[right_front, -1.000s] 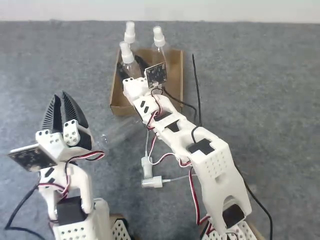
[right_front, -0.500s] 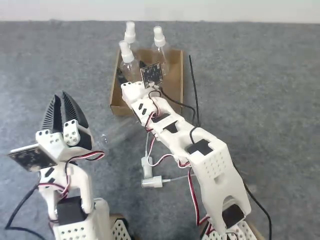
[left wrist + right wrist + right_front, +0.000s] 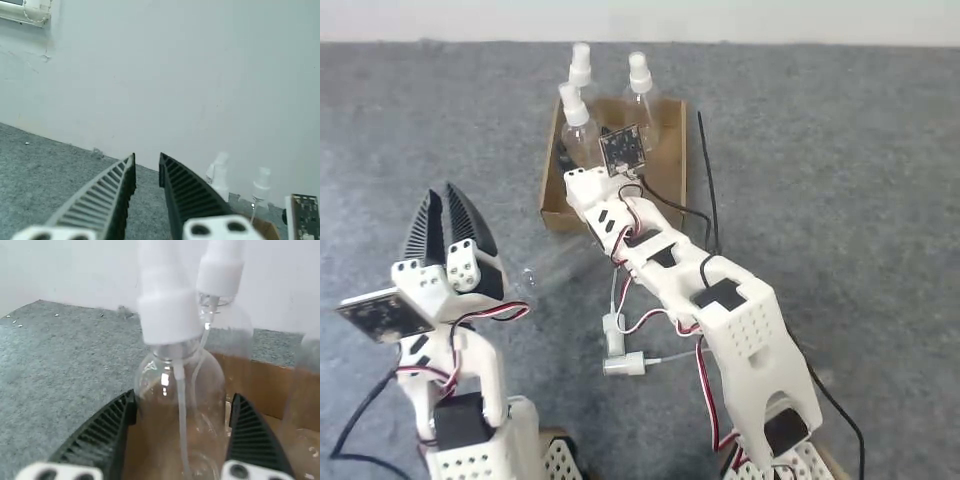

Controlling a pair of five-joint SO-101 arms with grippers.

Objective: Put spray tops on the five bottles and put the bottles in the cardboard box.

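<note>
Bottle [image 3: 175,420] with its spray top on stands upright inside the cardboard box [image 3: 668,150], at the box's near-left part as seen from the high view. Right gripper [image 3: 183,397] is open around it, as far as I can judge: jaws spread wide with one at each side of the body, just under the shoulder. Two more capped bottles [image 3: 639,75] [image 3: 580,62] stand at the far end. The first is clearly in the box; the far-left one looks in, but it could be right at the back wall. So three capped, and my read is three boxed or nearly so. Left to do: one bare clear bottle [image 3: 545,268] lies on its side on the counter [image 3: 840,180] between the two arms, just short of the box. Two loose spray tops [image 3: 613,330] [image 3: 625,365] with their dip tubes lie near each other beside the right arm's lower link. Two tops spare means two bottles to cap and box. That puts the task roughly three fifths through. Step in hand looks like seating the third bottle. Left gripper [image 3: 442,192] is raised well clear of the counter on the left, pointing forward, jaws a narrow gap apart and holding nothing.
</note>
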